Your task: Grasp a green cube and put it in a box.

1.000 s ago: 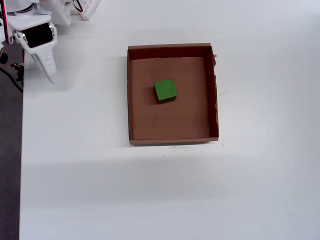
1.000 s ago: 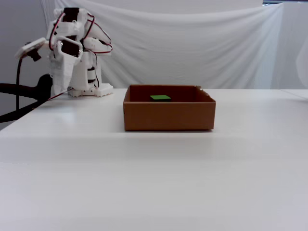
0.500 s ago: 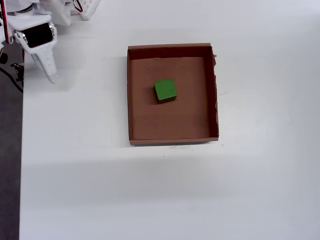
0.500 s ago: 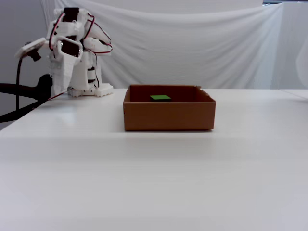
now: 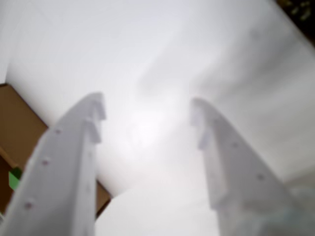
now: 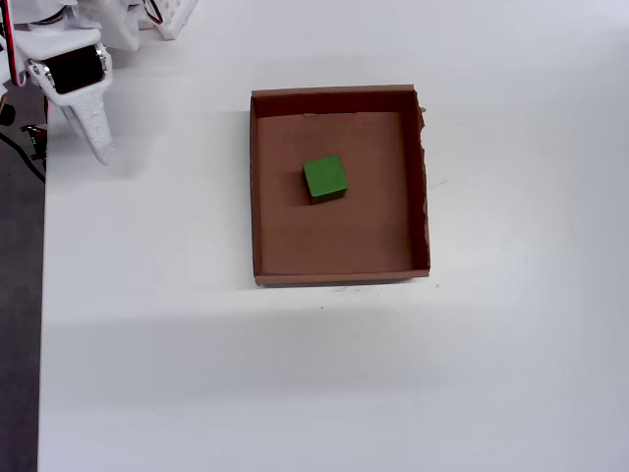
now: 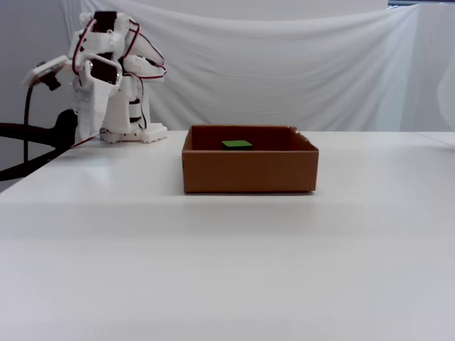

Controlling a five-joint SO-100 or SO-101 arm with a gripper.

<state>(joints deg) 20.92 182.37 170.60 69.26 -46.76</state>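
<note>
Cube: green cube (image 6: 325,178), matte, flat on the box (image 6: 339,267) floor.
Room: white surface (image 6: 197,374) bare around box.
Mine: my end effector (image 5: 147,118) spread, empty.

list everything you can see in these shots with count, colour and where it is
green cube: one, bright green, resting on the floor of the box, a little above and left of its middle in the overhead view; only its top shows over the wall in the fixed view
box: one, brown cardboard, shallow, open on top, near the middle of the table, its right wall ragged in the overhead view
table: one, white, bare around the box
cloth backdrop: one, white, hanging behind the table in the fixed view
arm: one, white with red wires, folded back at the table's far left in the fixed view
end effector: one, white, open, holding nothing, well away from the box
</note>
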